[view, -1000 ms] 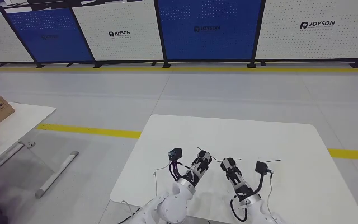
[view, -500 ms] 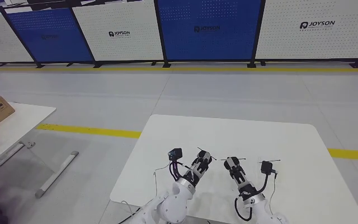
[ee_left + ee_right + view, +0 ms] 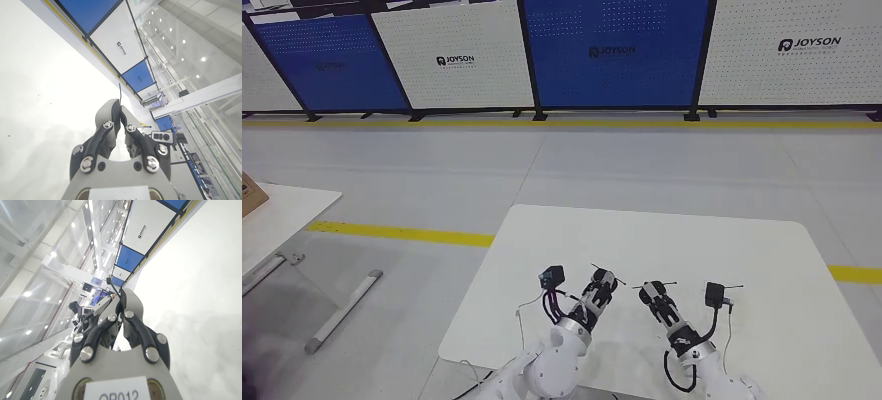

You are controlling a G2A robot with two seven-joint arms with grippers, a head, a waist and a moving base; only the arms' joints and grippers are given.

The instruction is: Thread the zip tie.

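My left gripper (image 3: 120, 108) is shut on a thin black zip tie tail (image 3: 119, 91), whose pointed end sticks out past the fingertips. My right gripper (image 3: 118, 297) is shut on a black strip ending in the zip tie head (image 3: 109, 281), which juts out just beyond the tips. In the top view, the left gripper (image 3: 604, 279) and right gripper (image 3: 649, 290) sit side by side, a short gap apart, well above the white table (image 3: 662, 235) near its front edge. I cannot tell whether the two ends belong to one tie.
The white table stretches bare toward the back and right. Another white table (image 3: 282, 215) stands off to the left across the floor. Blue and white partition panels (image 3: 612, 50) line the back, beyond a yellow floor line (image 3: 392, 233).
The right gripper drifted slightly right, then back. The left arm shifted a little to the left. Both stay shut on the zip tie ends.
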